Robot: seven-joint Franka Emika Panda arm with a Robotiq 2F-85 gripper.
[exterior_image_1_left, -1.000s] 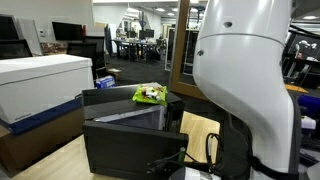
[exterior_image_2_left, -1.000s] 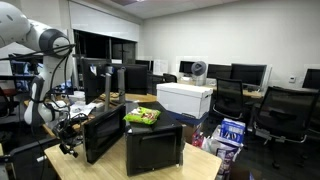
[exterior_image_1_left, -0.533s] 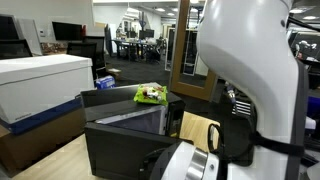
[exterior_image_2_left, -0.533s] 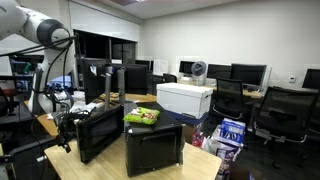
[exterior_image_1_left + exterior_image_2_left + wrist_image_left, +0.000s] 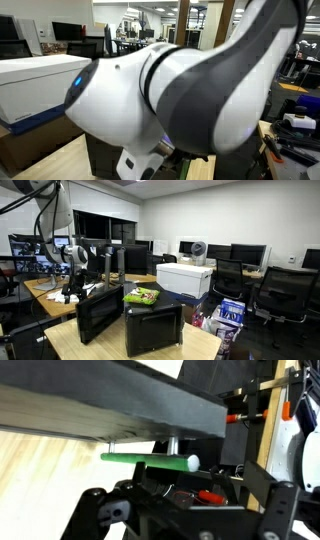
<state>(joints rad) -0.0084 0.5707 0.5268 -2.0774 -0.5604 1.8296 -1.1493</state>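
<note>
Green rod [image 5: 150,458] ahead of spread fingers [image 5: 100,512], untouched (dark slab [image 5: 120,405] above)

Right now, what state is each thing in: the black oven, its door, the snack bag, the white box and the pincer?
Black oven: upright on the table, open.
Door: swung wide open, toward the arm.
Snack bag: lying flat on the oven's top.
White box: lid shut.
Pincer: open, holding nothing, just beside the door.

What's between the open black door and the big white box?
A green snack bag, lying atop the black cabinet, seen in an exterior view.
</note>
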